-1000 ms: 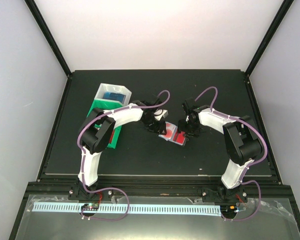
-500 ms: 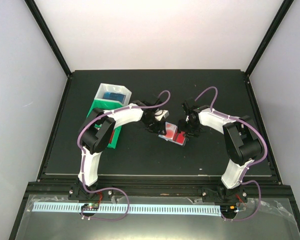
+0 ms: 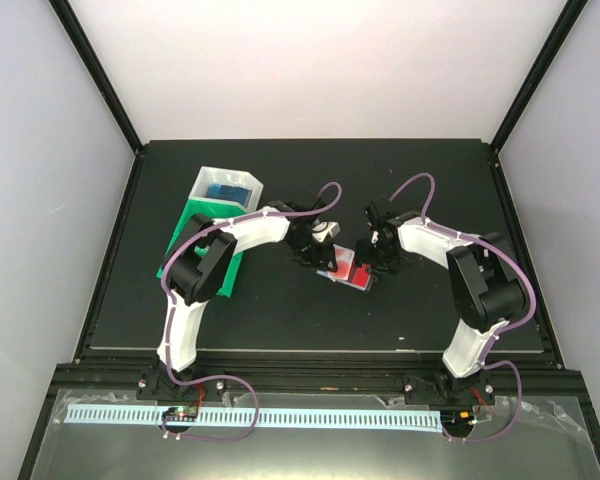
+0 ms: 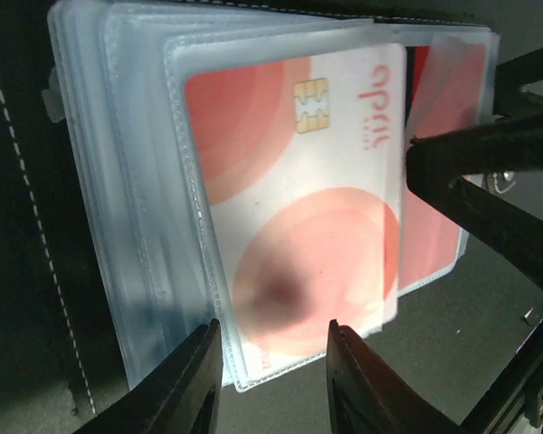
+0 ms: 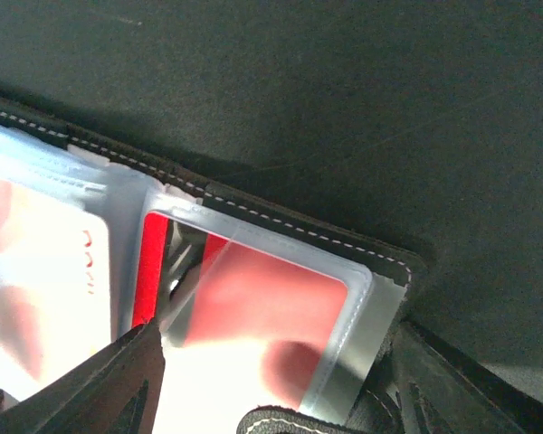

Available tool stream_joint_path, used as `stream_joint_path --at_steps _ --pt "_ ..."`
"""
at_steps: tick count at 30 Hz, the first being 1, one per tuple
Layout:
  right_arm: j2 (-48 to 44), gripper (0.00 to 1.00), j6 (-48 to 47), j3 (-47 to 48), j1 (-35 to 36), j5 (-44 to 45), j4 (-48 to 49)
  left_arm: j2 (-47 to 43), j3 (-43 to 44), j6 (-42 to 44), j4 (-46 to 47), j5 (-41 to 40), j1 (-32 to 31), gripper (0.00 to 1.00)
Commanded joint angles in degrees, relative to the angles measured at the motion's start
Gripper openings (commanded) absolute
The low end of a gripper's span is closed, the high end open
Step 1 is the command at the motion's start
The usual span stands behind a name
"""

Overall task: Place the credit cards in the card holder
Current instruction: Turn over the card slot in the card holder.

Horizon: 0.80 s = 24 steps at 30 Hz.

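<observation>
The card holder (image 3: 350, 272) lies open on the black table, its clear sleeves fanned out over black stitched leather (image 4: 18, 226). An orange-red credit card (image 4: 299, 208) with a chip sits inside the top sleeve. My left gripper (image 4: 271, 371) hovers open over that card's near edge, a fingertip on either side of the sleeve's corner and nothing pinched. A second, red card (image 5: 262, 298) sits in the sleeve on the holder's right half. My right gripper (image 5: 276, 366) stands wide open astride that half, one finger (image 4: 489, 163) resting on the sleeve.
A green tray (image 3: 185, 228) lies at the left under the left arm. A white tray (image 3: 205, 180) holding something blue (image 3: 227, 190) stands behind it. The holder's snap strap (image 5: 290, 423) curls up near my right gripper.
My left gripper has shifted slightly at the holder's left half, and less red shows there than before. The right arm has not moved.
</observation>
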Motion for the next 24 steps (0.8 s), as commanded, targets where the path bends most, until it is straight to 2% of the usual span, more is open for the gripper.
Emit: stream_joint_path --at_steps 1,8,12,16,24 --pt "0.4 0.71 -2.3 -3.7 -0.2 -3.0 3.8 2.3 2.6 -3.1 -1.6 0.1 -0.3 0.35" --pt "-1.7 0.73 -2.6 -6.7 -0.2 -6.9 7.3 3.5 2.7 -6.0 -2.0 -2.3 -0.2 0.32" --pt "-2.4 0.80 -2.7 -7.8 -0.2 -8.1 8.4 3.7 2.3 -6.4 -3.0 -4.1 -0.1 0.31" --pt "-2.7 0.83 -3.0 -8.1 -0.2 -9.1 9.4 2.9 1.5 -6.2 -3.0 -5.6 -0.2 0.31" --pt "1.2 0.82 -5.3 -5.0 1.2 -5.1 5.6 2.9 1.4 -6.1 -2.8 -4.8 -0.2 0.33"
